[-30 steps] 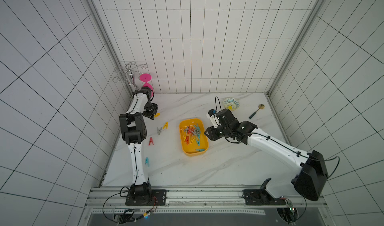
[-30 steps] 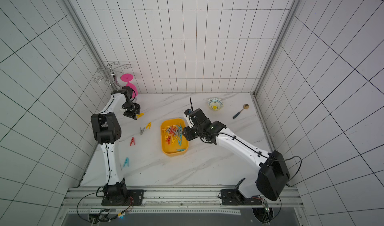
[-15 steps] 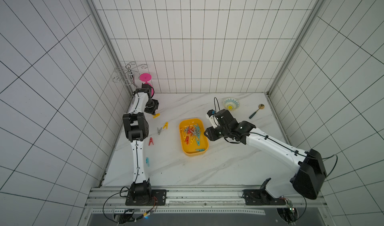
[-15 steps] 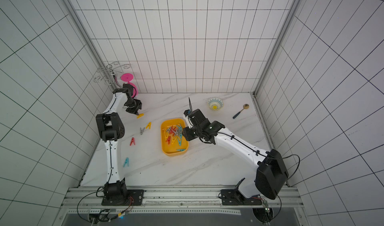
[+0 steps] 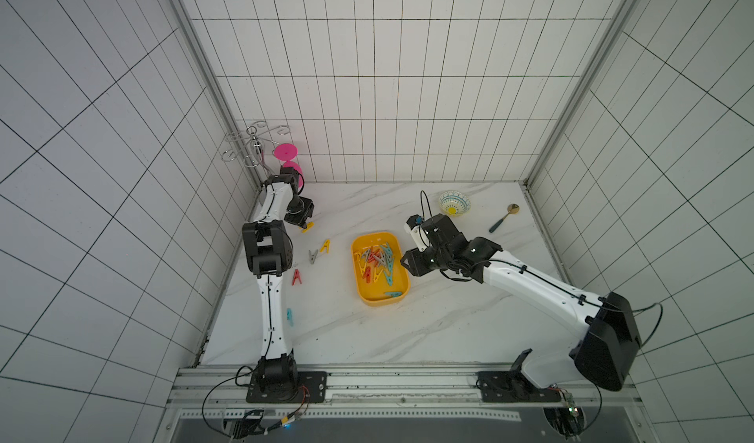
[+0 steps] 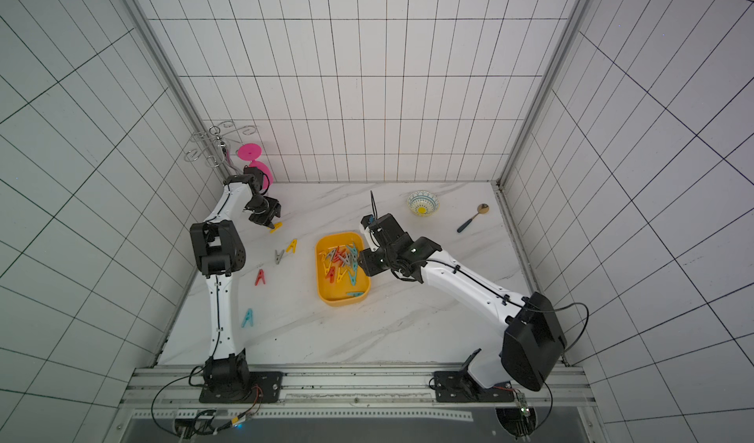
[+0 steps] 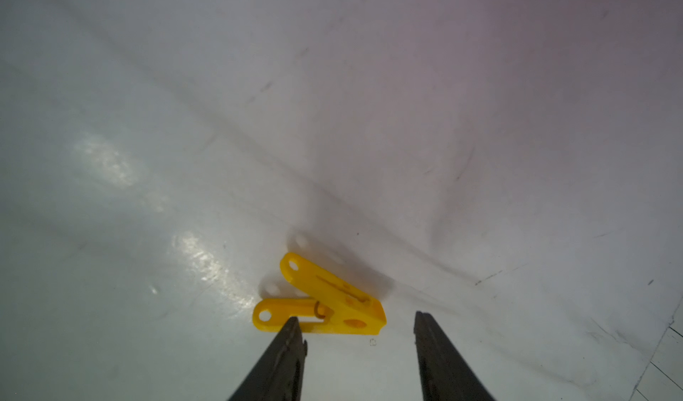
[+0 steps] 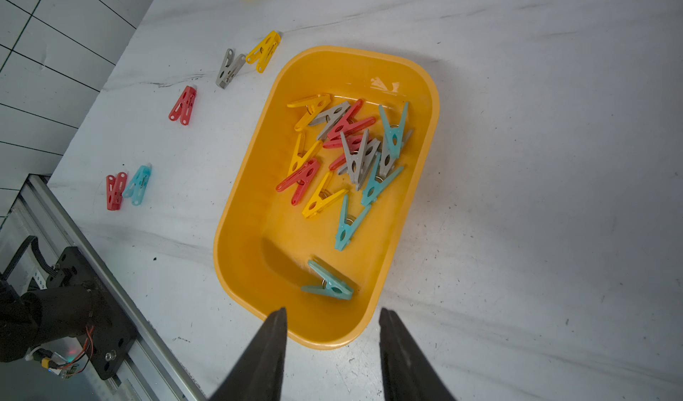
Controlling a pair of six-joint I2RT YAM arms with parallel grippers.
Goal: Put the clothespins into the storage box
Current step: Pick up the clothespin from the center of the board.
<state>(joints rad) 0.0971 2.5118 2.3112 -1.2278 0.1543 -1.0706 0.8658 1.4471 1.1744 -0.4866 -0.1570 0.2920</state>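
Progress check. I am reading the task as mostly done. More than a dozen clothespins (image 8: pixel 354 148) are lying in the storage box (image 5: pixel 375 294), which is sitting mid-surface (image 5: pixel 449 330). Most are heaped toward its far end, and one teal clip (image 8: pixel 327 282) is lying alone at the near end.

I am counting six outside it, all on the left arm's side of the box:
- a far yellow clip (image 7: pixel 332 303)
- a yellow clip (image 8: pixel 263 50) and a grey clip (image 8: pixel 229 68), close together and near the box
- a red clip (image 8: pixel 183 105) further out
- a second red clip (image 8: pixel 115 190) just beside a teal-blue clip (image 8: pixel 137 185), near the rail

The left jaws are standing partly apart and gripping nothing, with their tips low at the surface. The far yellow clip is lying just ahead of them. One of its legs is meeting a fingertip, but I cannot tell whether they are touching. I am judging this to be a pick being lined up. The right jaws are apart and empty, hovering by the box's right-hand rim.

View notes: only the right wrist view is showing the second red clip. In both top views the left arm (image 6: pixel 218 318) is covering that spot, and only the teal-blue clip is showing there. Only the left wrist view is showing the gap between the jaws and the far yellow clip, which is too small to judge from above.
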